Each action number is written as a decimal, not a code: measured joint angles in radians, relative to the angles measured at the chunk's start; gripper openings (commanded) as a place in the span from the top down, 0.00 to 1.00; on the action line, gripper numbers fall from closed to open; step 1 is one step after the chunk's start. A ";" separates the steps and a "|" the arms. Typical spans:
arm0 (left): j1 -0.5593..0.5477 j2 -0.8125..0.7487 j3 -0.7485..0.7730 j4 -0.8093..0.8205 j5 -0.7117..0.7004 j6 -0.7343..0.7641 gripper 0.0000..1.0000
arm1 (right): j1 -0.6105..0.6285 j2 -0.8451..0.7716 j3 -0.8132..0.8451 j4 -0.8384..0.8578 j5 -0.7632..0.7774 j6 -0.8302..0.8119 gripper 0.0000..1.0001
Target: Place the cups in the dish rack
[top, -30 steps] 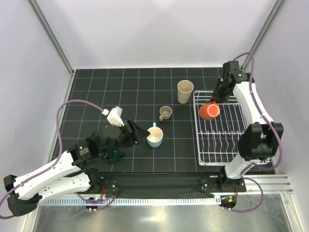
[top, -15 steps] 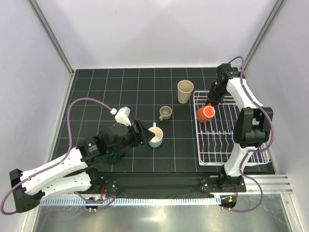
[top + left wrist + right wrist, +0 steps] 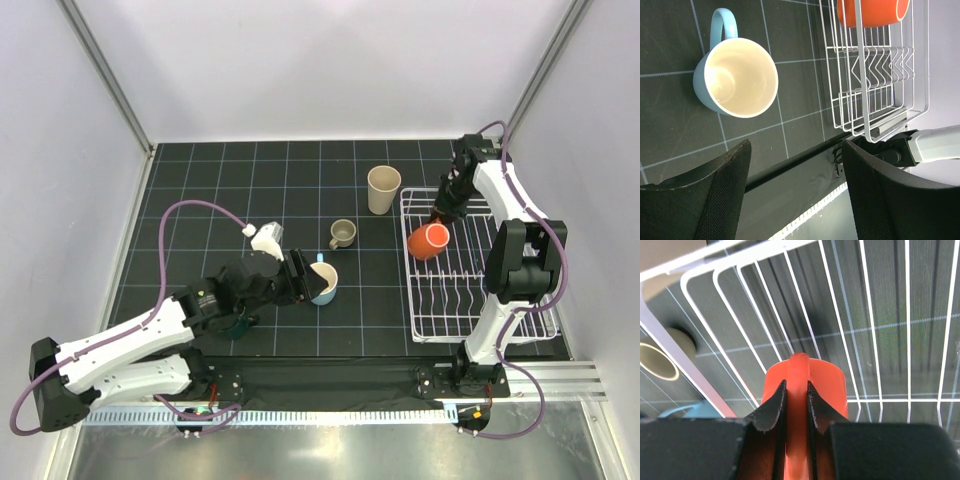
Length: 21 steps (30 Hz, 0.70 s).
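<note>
The orange cup (image 3: 428, 241) hangs tilted over the far left part of the white wire dish rack (image 3: 470, 300). My right gripper (image 3: 796, 390) is shut on its handle, with the cup body (image 3: 827, 385) beyond the fingers. The light blue mug (image 3: 322, 284) stands upright on the mat, cream inside (image 3: 737, 77). Just left of it, my left gripper (image 3: 298, 280) is open and holds nothing; in the wrist view the mug lies beyond the left finger (image 3: 725, 190). The beige tumbler (image 3: 383, 188) and taupe mug (image 3: 342, 234) stand farther back. A dark teal mug (image 3: 237, 327) is partly hidden under the left arm.
The dish rack (image 3: 875, 75) fills the right side of the black gridded mat (image 3: 200, 200), with upright prongs in its near half. White walls and metal posts close in the back and sides. A metal rail runs along the near table edge (image 3: 330, 412).
The left arm has reached right, bringing its open gripper close to the light blue mug. The right arm has folded and carried the orange cup slightly left, keeping it over the rack's far end.
</note>
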 measured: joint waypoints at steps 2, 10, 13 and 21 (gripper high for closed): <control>0.000 0.002 0.000 0.002 0.002 -0.001 0.29 | 0.000 0.000 0.000 -0.014 -0.003 -0.014 0.96; 0.000 0.001 0.000 0.019 0.004 -0.002 0.29 | 0.000 0.000 -0.018 -0.035 -0.004 -0.055 0.96; 0.000 0.000 0.000 0.024 0.005 -0.011 0.29 | 0.000 0.000 -0.035 -0.037 0.008 -0.063 0.96; 0.000 -0.031 0.000 0.039 0.022 -0.047 0.28 | 0.000 0.000 -0.086 -0.014 0.019 -0.073 0.94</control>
